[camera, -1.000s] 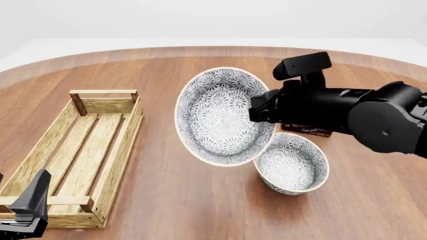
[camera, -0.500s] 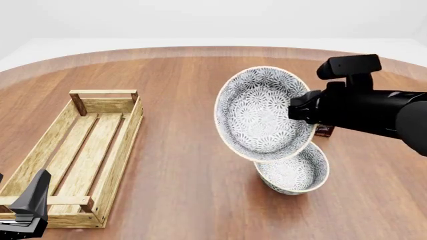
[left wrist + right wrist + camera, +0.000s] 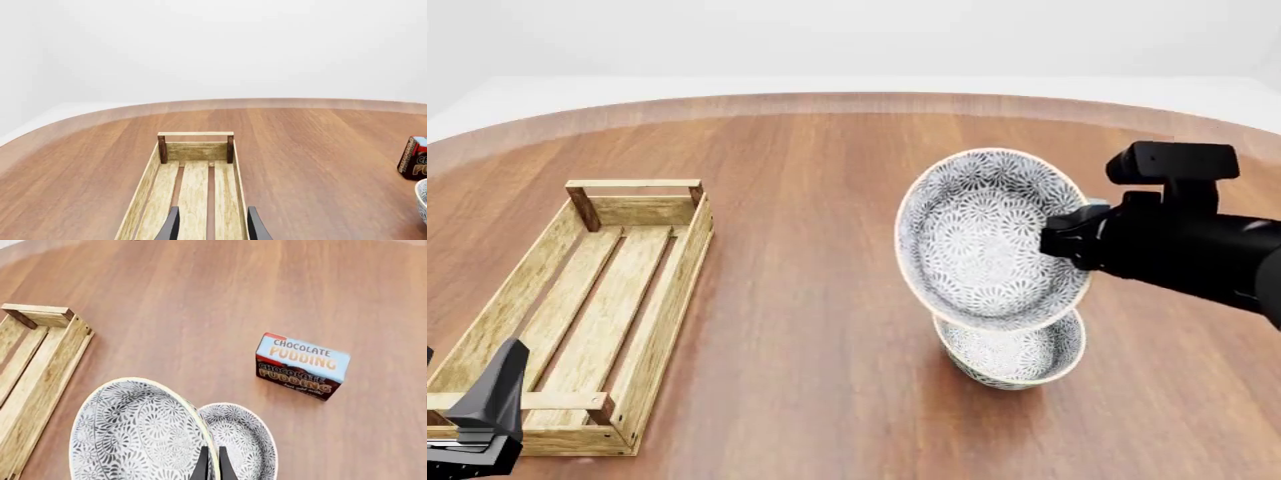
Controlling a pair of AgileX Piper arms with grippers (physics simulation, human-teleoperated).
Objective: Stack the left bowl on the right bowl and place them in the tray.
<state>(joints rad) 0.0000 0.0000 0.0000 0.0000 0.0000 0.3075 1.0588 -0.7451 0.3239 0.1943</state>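
My right gripper point(image 3: 1065, 240) is shut on the rim of the larger patterned bowl point(image 3: 988, 240) and holds it tilted steeply, just above the smaller patterned bowl point(image 3: 1017, 352) standing on the table. In the right wrist view the fingers point(image 3: 203, 462) pinch the large bowl's point(image 3: 137, 435) rim, with the small bowl point(image 3: 243, 440) right beside it. The pale wooden slat tray point(image 3: 587, 300) lies empty at the left. My left gripper point(image 3: 483, 415) is open and empty at the tray's near end; in the left wrist view it point(image 3: 212, 227) hovers over the tray point(image 3: 197, 185).
A chocolate pudding box point(image 3: 301, 366) stands on the table beyond the bowls; it also shows in the left wrist view point(image 3: 417, 157). It is hidden behind my right arm in the front view. The round wooden table point(image 3: 801, 160) ends at a curved far edge.
My right gripper has carried the tilted large bowl to the right and down, from left of the small bowl to directly above it. The left arm has not moved.
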